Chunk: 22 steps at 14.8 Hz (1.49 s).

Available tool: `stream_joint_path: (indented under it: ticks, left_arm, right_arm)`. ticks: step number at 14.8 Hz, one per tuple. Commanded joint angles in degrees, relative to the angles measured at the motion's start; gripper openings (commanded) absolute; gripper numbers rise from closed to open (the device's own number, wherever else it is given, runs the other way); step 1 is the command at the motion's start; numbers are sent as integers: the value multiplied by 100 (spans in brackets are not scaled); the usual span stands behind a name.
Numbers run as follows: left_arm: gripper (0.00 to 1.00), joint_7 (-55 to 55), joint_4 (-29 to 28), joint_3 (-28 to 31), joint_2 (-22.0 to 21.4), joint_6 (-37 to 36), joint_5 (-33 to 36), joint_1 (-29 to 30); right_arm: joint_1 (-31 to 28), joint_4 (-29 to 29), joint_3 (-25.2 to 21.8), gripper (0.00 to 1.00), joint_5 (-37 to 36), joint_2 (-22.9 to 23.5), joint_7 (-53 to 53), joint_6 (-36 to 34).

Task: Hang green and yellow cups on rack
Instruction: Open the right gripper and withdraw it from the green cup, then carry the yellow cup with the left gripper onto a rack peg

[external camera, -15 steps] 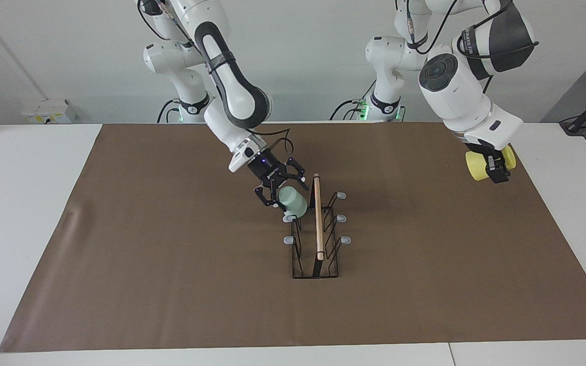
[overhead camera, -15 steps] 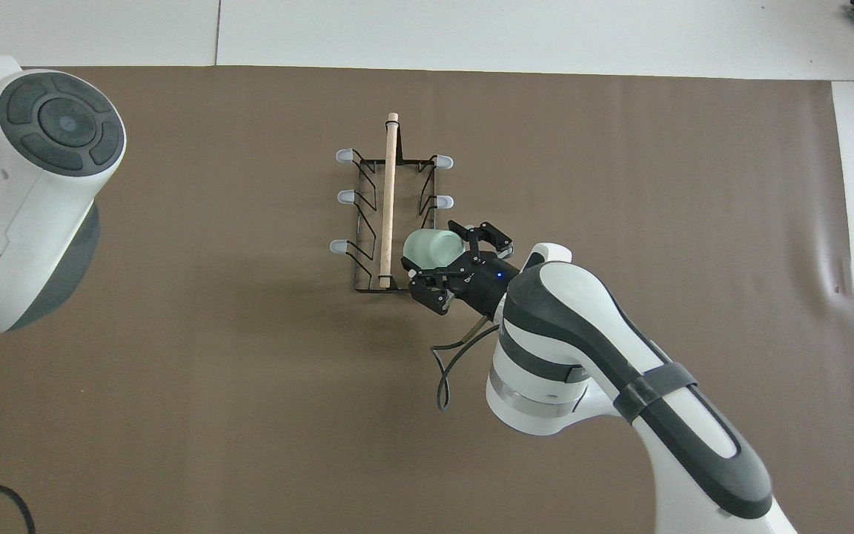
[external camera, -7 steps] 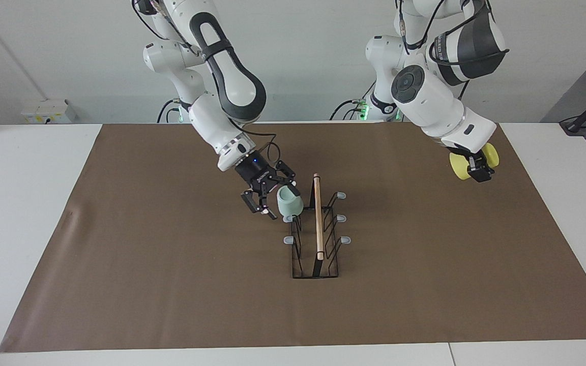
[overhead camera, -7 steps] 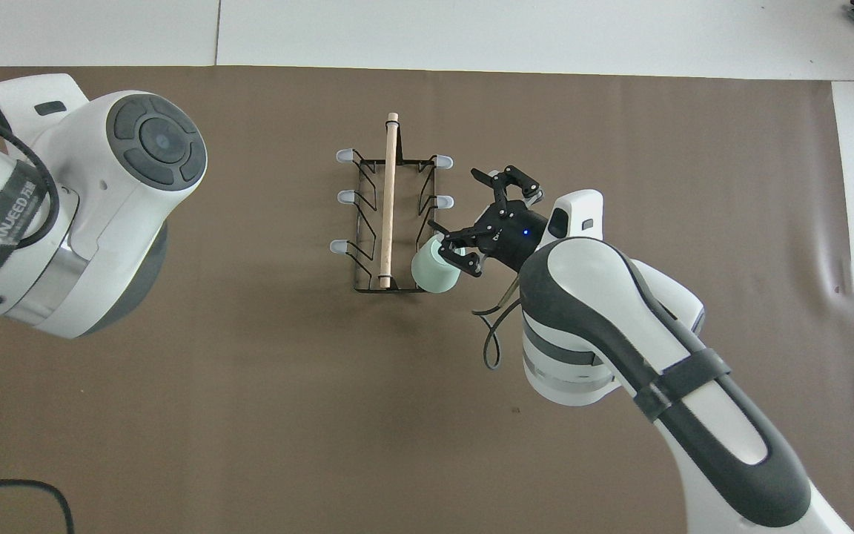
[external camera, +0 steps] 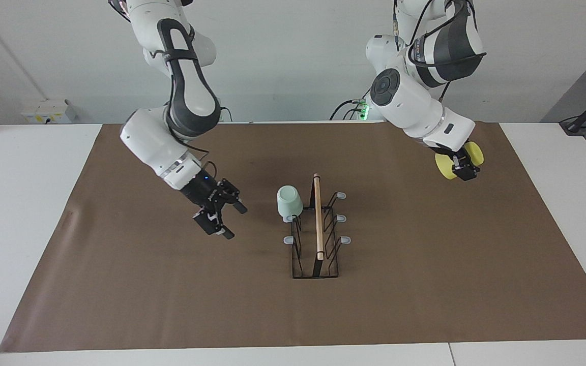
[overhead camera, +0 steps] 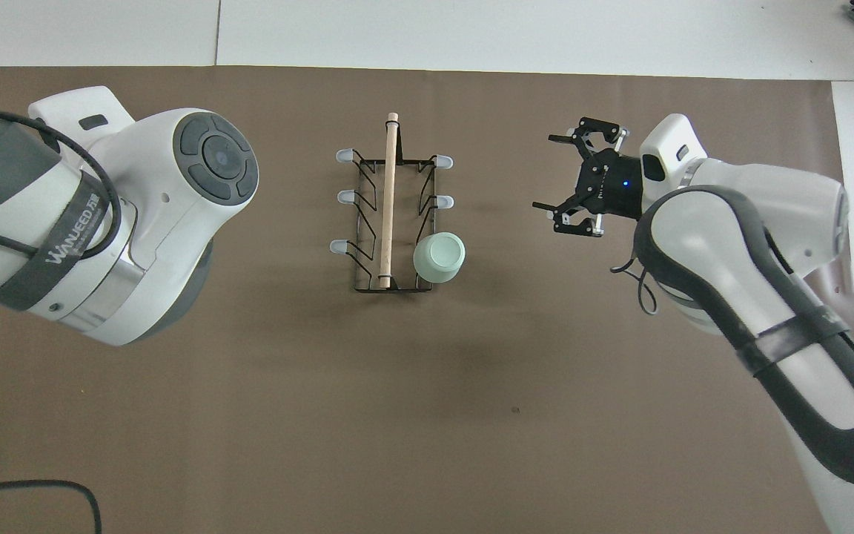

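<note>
On rack (external camera: 315,239) peg, green cup (external camera: 289,200).

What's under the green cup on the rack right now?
The green cup sits upside down on the rack, covering the peg nearest the robots on the right arm's side. That peg itself is hidden.

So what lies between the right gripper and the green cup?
Only bare brown mat, in both views, between the right gripper and the green cup.
</note>
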Motion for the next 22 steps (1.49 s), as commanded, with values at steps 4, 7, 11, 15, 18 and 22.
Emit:
stream_joint_path:
  ticks: [4,7,11,15,18,22]
  left_arm:
    - [0,-706,91,62,452,-738,164,-710]
    - [0,-1321,388,36,759,-1176,85,-1070]
    - [0,-1753,1979,89,1928,-1890,-196,-1519]
    - [0,-1895,2113,431,2140,-1856,-460,-2064]
    - [0,-1895,2122,458,2245,-1732,-530,-2179]
    - [0,-1895,1921,484,2272,-1531,-522,-2512]
  right_arm:
    - [-879,917,53,100,-2243,31,649,-1986]
    - [-863,1093,61,100,-3368,-364,1552,-2698]
    - [-810,1111,140,100,-3995,-927,3318,-3551]
    - [-819,1111,140,100,-4013,-1261,5286,-4272]
    - [-819,1111,149,100,-4004,-1603,7315,-5027]
    - [-625,1120,167,100,-4031,-1850,8850,-5565]
